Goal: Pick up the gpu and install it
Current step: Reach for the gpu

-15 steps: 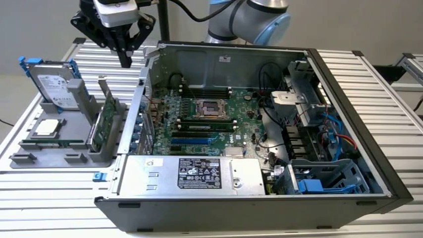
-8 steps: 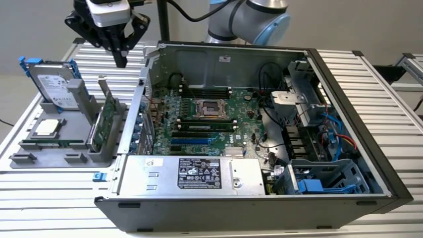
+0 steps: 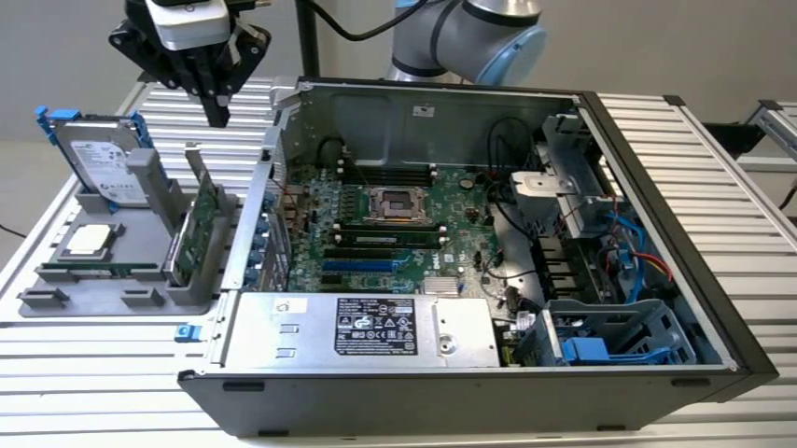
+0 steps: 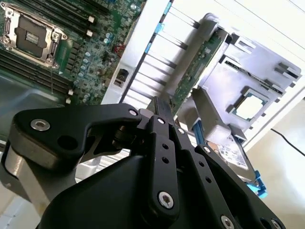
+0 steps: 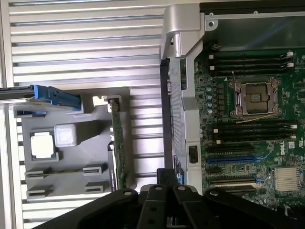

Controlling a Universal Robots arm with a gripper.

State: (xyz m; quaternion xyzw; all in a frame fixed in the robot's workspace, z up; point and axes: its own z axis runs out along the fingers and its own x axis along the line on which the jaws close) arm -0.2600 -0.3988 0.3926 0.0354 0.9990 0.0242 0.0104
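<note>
Exterior view first: the pincer (image 3: pixel 218 114) hangs above the slatted bench (image 3: pixel 88 373), its black fingers pressed together on nothing, above and clear of the gpu (image 3: pixel 200 229). That card stands on edge in a grey holder (image 3: pixel 75 301), untouched, just beside the open computer case (image 3: pixel 473 392). A hard drive (image 3: pixel 106 159) stands upright in the same holder, toward the exterior view's left, and the motherboard (image 3: pixel 386 233) lies bare inside the case.

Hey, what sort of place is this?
Probably a robotics lab bench for computer assembly: an open black computer case on a ribbed metal table, a grey parts holder with the green gpu card, a black gripper above.
</note>
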